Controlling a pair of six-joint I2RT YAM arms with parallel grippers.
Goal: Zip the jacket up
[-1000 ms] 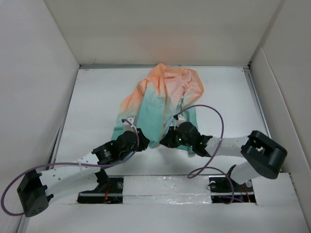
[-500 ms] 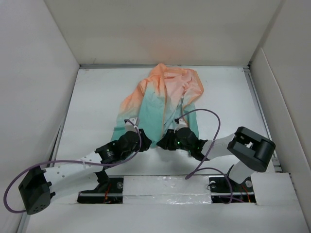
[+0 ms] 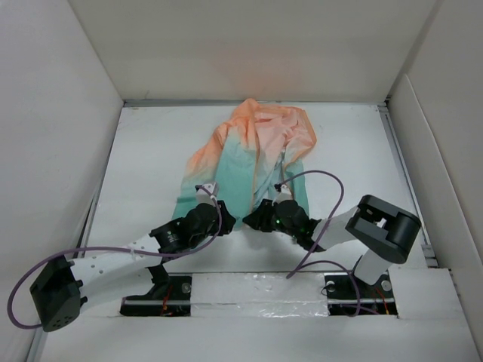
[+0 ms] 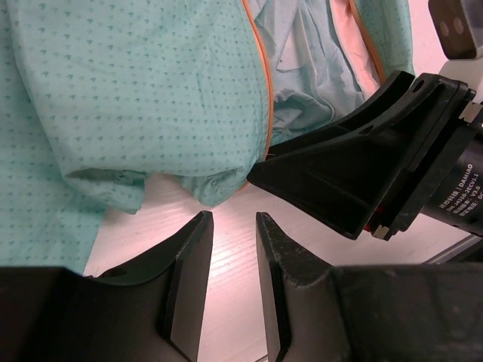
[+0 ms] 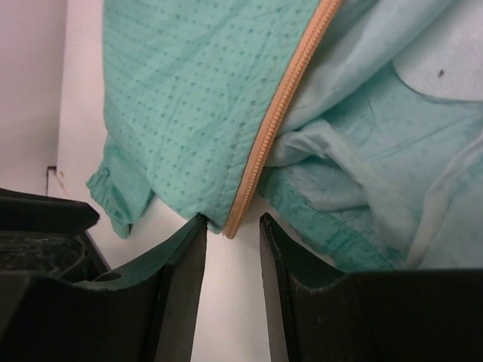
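Top external view: the thin hooded jacket [image 3: 253, 154], orange fading to teal, lies unzipped on the white worktop [image 3: 151, 151], with its hem towards the arms. My right fingers [image 5: 177, 286] are narrowly parted and empty. They bracket the bottom end of the orange front zipper [image 5: 279, 113], I judge to seize it. My left fingers [image 4: 189, 279], also parted and empty, wait just short of the hem, probably to steady it.

From above, we are not seeing the near hem of the jacket [image 3: 253, 154]: it is lying under the left gripper [image 3: 223, 215] and the right gripper [image 3: 250, 220]. In the right wrist view the zipper [image 5: 275, 124] is running off the top edge, and we are failing to tell whether its lower end is touching the fingers [image 5: 177, 294]
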